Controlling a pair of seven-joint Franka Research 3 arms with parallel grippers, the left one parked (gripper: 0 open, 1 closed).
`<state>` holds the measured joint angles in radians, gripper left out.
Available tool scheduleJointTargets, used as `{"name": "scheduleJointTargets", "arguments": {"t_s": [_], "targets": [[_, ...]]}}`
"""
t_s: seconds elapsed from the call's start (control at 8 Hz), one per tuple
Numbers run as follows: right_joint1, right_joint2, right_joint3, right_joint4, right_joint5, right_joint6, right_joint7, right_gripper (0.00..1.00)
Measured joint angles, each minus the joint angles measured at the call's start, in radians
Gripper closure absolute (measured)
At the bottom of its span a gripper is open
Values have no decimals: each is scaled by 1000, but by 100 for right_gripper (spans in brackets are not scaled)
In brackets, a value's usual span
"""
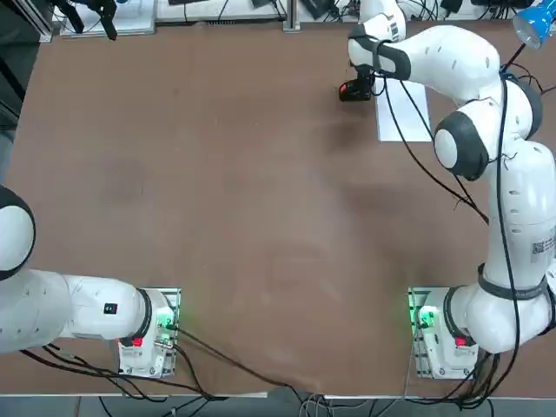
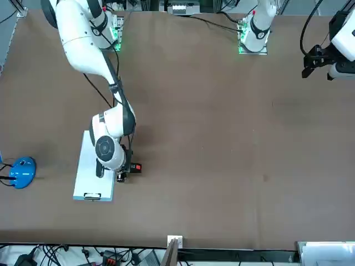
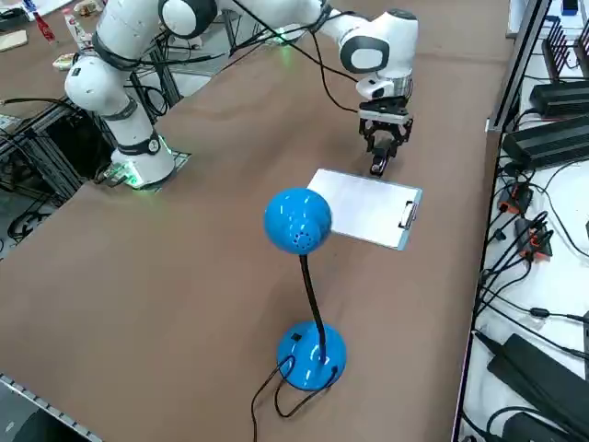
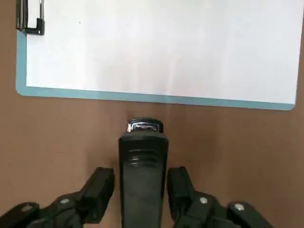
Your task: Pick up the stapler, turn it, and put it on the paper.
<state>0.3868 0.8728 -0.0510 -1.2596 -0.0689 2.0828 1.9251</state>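
The black stapler [image 4: 142, 161] lies on the brown table just off a long edge of the paper [image 4: 161, 47], a white sheet on a pale blue clipboard with a dark clip [image 4: 29, 19] at one short end. The stapler's red mark [image 2: 135, 167] shows in the front view, pointing away from the paper [image 2: 89, 172]. My right gripper [image 4: 141, 179] is down over the stapler, open, one finger on each side of its body with a thin gap. From overhead the arm hides much of the paper [image 1: 408, 122] and all but the stapler's [image 1: 352, 89] red end.
A blue gooseneck lamp stands beyond the paper at the table's right side, its round base [image 3: 311, 354] on the table and its head [image 3: 297, 221] well clear of the sheet's edge. Cables and power bricks lie past the table's far edge [image 3: 515, 138].
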Motion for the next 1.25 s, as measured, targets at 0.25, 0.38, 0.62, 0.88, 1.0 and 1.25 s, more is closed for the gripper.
{"name": "scheduleJointTargets", "arguments": {"t_s": [0.25,0.38,0.62,0.88,1.0,1.25], "targets": [[1,-1,-1,11,-9,0,-21,58],[2,-4,-1,23,-11,-3,-69,58],[5,-35,-1,43,-12,-46,-256,58],[1,-114,-2,41,-11,-148,-482,58],[-3,-149,-2,28,-11,-182,-615,58],[-26,-201,-4,-31,-10,-199,-888,58]]}}
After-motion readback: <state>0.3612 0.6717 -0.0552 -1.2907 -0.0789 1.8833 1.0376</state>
